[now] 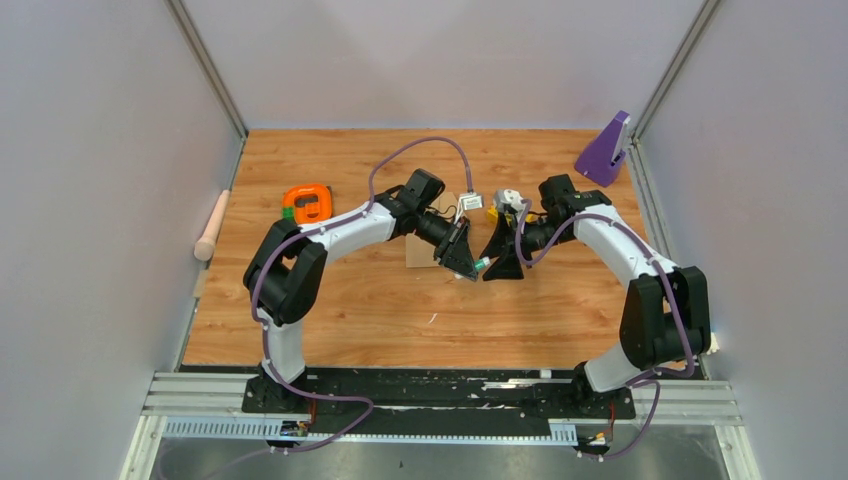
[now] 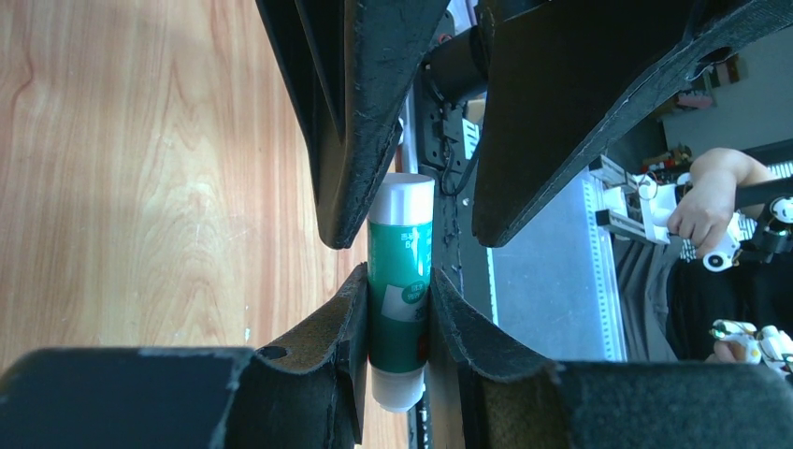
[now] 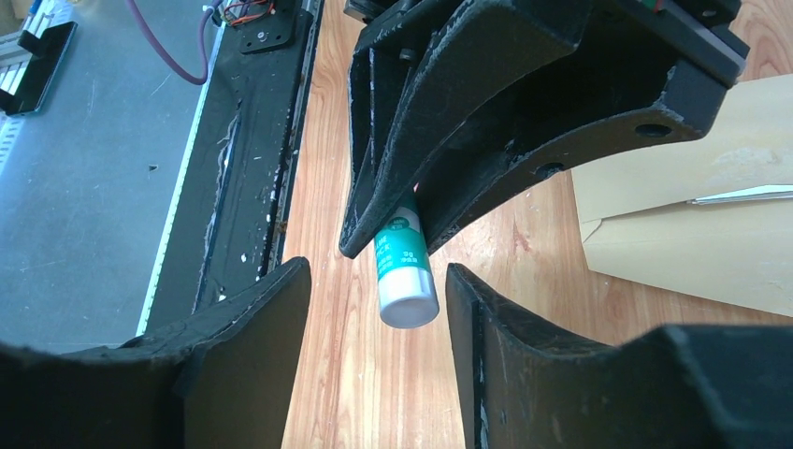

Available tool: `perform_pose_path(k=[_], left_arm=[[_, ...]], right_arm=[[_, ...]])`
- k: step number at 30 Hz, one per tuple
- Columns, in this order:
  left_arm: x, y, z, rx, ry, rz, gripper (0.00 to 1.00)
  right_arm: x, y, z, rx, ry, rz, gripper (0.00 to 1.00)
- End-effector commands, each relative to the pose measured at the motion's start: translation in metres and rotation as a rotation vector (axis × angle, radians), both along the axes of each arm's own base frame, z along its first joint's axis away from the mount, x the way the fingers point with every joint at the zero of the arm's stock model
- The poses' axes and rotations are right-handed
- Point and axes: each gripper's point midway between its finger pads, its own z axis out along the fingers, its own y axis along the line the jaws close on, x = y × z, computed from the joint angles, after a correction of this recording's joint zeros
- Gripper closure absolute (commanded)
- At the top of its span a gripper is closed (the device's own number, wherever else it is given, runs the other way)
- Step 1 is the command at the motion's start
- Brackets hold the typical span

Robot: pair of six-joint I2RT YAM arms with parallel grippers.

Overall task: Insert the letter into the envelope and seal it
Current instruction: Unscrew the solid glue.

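While your left gripper (image 1: 468,266) clamps the green glue stick (image 3: 404,271) by its body, your right gripper (image 3: 376,281) stands with its jaws apart on either side of the stick's white end. In the right wrist view neither finger presses it.

The envelope (image 3: 683,196) lies flat on the wooden table (image 1: 380,320), just beside both grippers and partly under the left arm's wrist. Neither gripper touches it. The letter (image 3: 743,195) shows, if at all, only as a thin pale sliver along the envelope's flap line. It may be the sheet's edge tucked inside, but you cannot be sure from this angle.

Farther out, an orange tape measure (image 1: 308,203) sits beyond the left arm. A purple stand (image 1: 606,150) is in the far right corner and a pale wooden roller (image 1: 212,225) lies by the left wall, all well apart from the grippers.
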Motion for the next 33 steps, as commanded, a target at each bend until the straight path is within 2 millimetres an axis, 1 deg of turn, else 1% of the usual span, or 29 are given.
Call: perform_pose_path(k=[1,8,16,23,27,29,33], left_arm=[[-0.002,0.000,0.016,-0.049,-0.014,-0.020,1.00],[-0.005,-0.001,0.017,-0.059,-0.003,-0.033,1.00],[-0.008,-0.001,0.018,-0.069,0.001,-0.047,1.00],[-0.011,-0.002,0.017,-0.069,0.015,-0.061,1.00],[-0.012,-0.002,0.017,-0.072,0.019,-0.066,1.00],[-0.012,-0.002,0.017,-0.074,0.017,-0.070,1.00],[-0.013,-0.001,0.015,-0.068,0.014,-0.069,1.00]], right_arm=[[0.001,0.005,0.008,0.048,-0.008,0.010,0.44],[0.000,0.006,0.010,0.059,-0.007,0.013,0.45],[0.001,0.006,0.008,0.057,0.002,0.012,0.46],[0.003,0.007,0.005,0.056,0.017,0.012,0.50],[0.004,0.008,0.005,0.064,0.035,0.012,0.58],[0.004,0.009,0.008,0.076,0.046,0.013,0.59],[0.002,0.011,0.018,0.108,0.045,0.020,0.58]])
